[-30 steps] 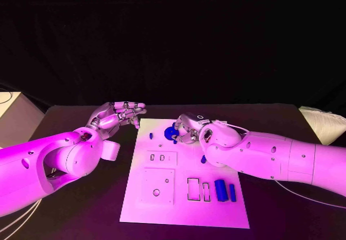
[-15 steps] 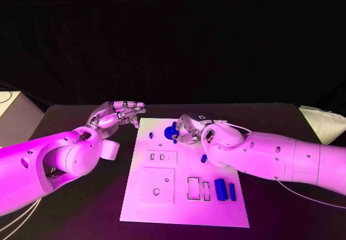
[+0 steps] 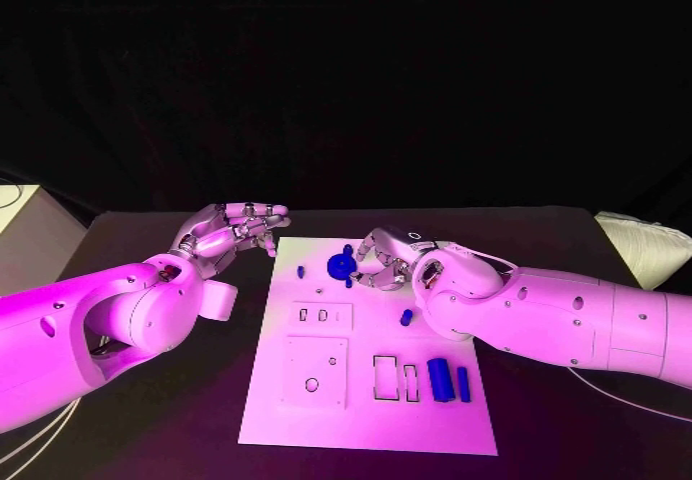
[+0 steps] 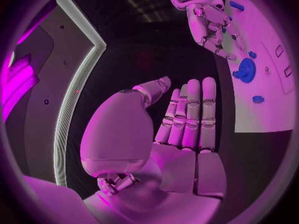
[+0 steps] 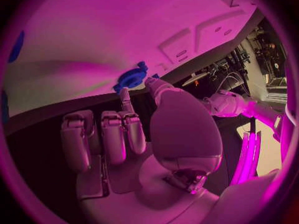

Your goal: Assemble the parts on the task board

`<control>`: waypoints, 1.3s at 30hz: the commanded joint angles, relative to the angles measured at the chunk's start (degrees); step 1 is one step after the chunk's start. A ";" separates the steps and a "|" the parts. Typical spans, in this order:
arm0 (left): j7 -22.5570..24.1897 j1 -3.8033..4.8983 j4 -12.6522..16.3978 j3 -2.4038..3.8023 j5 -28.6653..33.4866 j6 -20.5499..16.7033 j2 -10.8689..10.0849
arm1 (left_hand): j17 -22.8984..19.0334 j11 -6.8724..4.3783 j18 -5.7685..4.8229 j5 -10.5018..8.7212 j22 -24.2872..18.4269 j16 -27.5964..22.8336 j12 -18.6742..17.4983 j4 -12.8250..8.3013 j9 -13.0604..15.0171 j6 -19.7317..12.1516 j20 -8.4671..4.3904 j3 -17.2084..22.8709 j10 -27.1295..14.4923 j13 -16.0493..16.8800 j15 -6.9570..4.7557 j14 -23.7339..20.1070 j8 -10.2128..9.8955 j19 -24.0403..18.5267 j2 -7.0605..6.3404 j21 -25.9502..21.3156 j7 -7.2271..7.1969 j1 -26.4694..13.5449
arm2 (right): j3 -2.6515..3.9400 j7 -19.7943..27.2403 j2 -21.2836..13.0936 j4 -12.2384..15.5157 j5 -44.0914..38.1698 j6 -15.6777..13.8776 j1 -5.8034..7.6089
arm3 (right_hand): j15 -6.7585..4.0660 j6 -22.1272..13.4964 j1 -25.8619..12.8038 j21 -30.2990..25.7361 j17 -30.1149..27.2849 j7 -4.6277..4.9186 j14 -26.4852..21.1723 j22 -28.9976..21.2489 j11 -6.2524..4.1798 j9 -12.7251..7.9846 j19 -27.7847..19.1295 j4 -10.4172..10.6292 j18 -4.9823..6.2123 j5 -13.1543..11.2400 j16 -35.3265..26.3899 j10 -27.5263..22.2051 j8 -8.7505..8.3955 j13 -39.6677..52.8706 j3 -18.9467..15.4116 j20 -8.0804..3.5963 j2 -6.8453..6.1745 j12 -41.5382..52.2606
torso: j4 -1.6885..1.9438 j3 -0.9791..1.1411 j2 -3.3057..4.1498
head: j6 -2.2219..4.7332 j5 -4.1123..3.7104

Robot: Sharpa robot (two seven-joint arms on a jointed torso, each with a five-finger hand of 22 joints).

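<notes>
Two hands hang near the far end of the board. Right hand (image 3: 387,262) has a thumb and one finger just beside the round blue part (image 3: 340,265), its other fingers curled in; it does not grip the part. That part sits near the far edge of the white board (image 3: 325,410). Left hand (image 3: 231,232) hovers just off the board's far left corner above the tabletop (image 3: 173,420), fingers straight and close together, holding nothing. Nearer, two blue bars (image 3: 449,381) lie side by side beside rectangular slots (image 3: 397,378).
</notes>
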 commanded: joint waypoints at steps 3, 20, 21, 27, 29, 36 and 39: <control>0.33 0.05 -0.07 0.04 -0.22 0.58 0.25 | -0.05 -0.07 0.88 -0.15 0.05 0.25 -0.24 0.10 0.05 -0.23 0.19 0.30 -0.32 -0.07 -0.03 -0.31 -0.11 -0.39 0.12 0.15 0.01 0.19 | 0.16 1.36 -1.27 1.41 -0.35 -6.19 0.09 | 0.23 0.45 1.28 0.26 14.71 -0.10 6.00 15.09 0.16 -0.09 6.09 -0.21 -0.39 -1.21 0.26 6.00 0.24 15.08 -0.22 0.02 -0.05 0.28 | 0.09 0.00 -0.11 | 0.18 -0.38; 0.58 0.03 -1.52 0.03 -0.19 1.08 0.92 | -0.09 -0.05 0.88 -0.17 0.07 0.27 -0.23 0.09 0.07 -0.24 0.21 0.31 -0.33 -0.06 -0.01 -0.33 -0.10 -0.44 0.10 0.21 0.04 0.18 | 0.78 23.21 -13.69 4.21 20.51 -4.89 2.85 | 0.64 -0.34 9.17 -3.02 13.69 0.61 5.74 12.29 0.71 -0.76 4.22 -4.11 0.55 -4.58 -0.08 4.57 -0.24 13.73 3.26 0.34 -0.55 -1.19 | -0.90 0.69 -0.62 | 1.43 -0.32; 0.60 0.03 -1.65 0.03 -0.19 1.11 0.99 | -0.10 -0.03 0.88 -0.18 0.07 0.28 -0.24 0.09 0.07 -0.25 0.21 0.29 -0.36 -0.07 0.00 -0.34 -0.10 -0.45 0.06 0.23 0.06 0.15 | 0.78 24.00 -14.23 3.68 20.93 -4.44 2.90 | 0.68 -0.35 9.19 -3.02 13.75 0.64 5.76 12.30 0.74 -0.78 4.23 -4.20 0.54 -4.47 -0.06 4.48 -0.25 13.65 3.17 0.37 -0.80 -1.28 | -0.94 0.74 -0.65 | 1.36 -0.13; 0.69 0.01 -2.25 0.02 -0.22 1.36 1.54 | -0.10 -0.03 0.88 -0.18 0.07 0.28 -0.24 0.09 0.07 -0.25 0.21 0.29 -0.36 -0.07 0.00 -0.34 -0.10 -0.45 0.06 0.23 0.06 0.15 | 0.76 26.93 -16.47 0.01 22.36 -2.58 2.92 | 0.74 -0.53 9.29 -2.96 14.07 0.71 5.83 12.36 0.81 -0.85 4.26 -4.36 0.52 -4.12 0.04 4.33 -0.33 13.52 3.04 0.44 -1.11 -1.43 | -1.13 1.02 -0.83 | 1.66 -0.20; 0.72 -0.01 -2.39 0.02 -0.24 1.46 1.70 | -0.10 -0.03 0.88 -0.18 0.07 0.28 -0.24 0.09 0.07 -0.25 0.21 0.29 -0.36 -0.07 0.00 -0.34 -0.10 -0.45 0.06 0.23 0.06 0.15 | 0.75 27.69 -16.97 -1.35 22.66 -1.76 2.79 | 0.79 -0.75 9.32 -2.97 14.15 0.78 5.85 12.36 0.86 -0.91 4.26 -4.46 0.52 -4.15 0.07 4.25 -0.44 13.45 2.87 0.48 -1.36 -1.51 | -1.17 1.09 -0.91 | 1.43 -0.39; 0.73 -0.03 -2.82 0.01 -0.30 1.61 2.04 | -0.10 -0.03 0.88 -0.18 0.07 0.28 -0.24 0.09 0.07 -0.25 0.21 0.29 -0.36 -0.07 0.00 -0.34 -0.10 -0.45 0.06 0.23 0.06 0.15 | 0.67 28.46 -17.89 -3.92 22.89 -0.71 1.60 | 1.21 -2.25 8.88 -3.15 14.61 1.20 5.97 12.26 1.30 -1.28 4.18 -4.13 0.56 -5.92 0.21 3.83 -1.15 13.10 0.67 0.86 -1.66 -1.91 | -1.15 1.12 -0.79 | 0.97 -0.30; 0.73 -0.04 -3.02 0.01 -0.34 1.66 2.14 | -0.10 -0.03 0.88 -0.18 0.07 0.28 -0.24 0.09 0.07 -0.25 0.21 0.29 -0.36 -0.07 0.00 -0.34 -0.10 -0.45 0.06 0.23 0.06 0.15 | 0.59 28.41 -17.93 -4.69 22.65 0.10 0.87 | 1.32 -2.86 8.69 -3.32 14.66 1.34 5.98 12.15 1.44 -1.43 4.10 -3.68 0.60 -6.26 0.23 3.62 -1.45 12.93 -0.80 0.98 -1.52 -2.11 | -1.10 1.00 -0.75 | 0.89 -0.33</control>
